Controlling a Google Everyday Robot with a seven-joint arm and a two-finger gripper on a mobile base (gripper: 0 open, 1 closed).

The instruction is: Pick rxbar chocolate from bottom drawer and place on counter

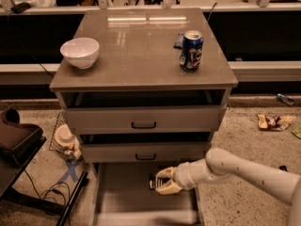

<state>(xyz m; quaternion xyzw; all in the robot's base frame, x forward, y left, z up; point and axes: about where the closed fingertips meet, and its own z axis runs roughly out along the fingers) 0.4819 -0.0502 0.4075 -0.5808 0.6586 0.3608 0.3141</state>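
Low at the front of the cabinet, the bottom drawer (127, 206) stands pulled out. Inside it, the robot's pale hand (160, 182) reaches in from the right, its two fingers (165, 173) closed narrowly on the rxbar chocolate (152, 182). Above, the counter (141, 60) carries a white bowl (80, 52) and a soda can (191, 50).

White tubular arm (237, 167) (smooth, jointed) ends in a cream pincer (160, 181) inside bottom drawer (122, 199).
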